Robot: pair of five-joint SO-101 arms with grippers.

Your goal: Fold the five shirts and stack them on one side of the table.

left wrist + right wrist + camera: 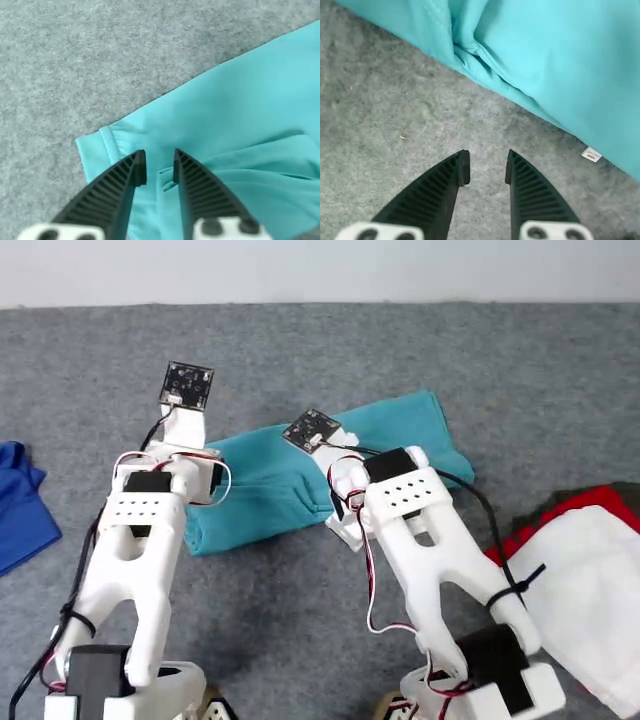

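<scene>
Left gripper [160, 167]: I am holding it slightly parted, with a narrow gap between the ribbed black fingers [115, 190]; it is gripping nothing, and it is hovering over the hemmed corner of the teal shirt [240, 125].

Right gripper [487, 167]: I am keeping it parted to about the same narrow gap and empty; it is hanging over the grey table [380, 110], just beside the shirt's folded edge; a small white tag [591, 155] is lying on the table near that edge.

Teal shirt, high view [330, 475]: it is lying folded in a long band across the middle of the table, between my two arms.

Other shirts: a blue shirt [20, 510] is lying at the left edge; a white shirt [590, 590] is resting on a red shirt [570, 510] at the right.
</scene>
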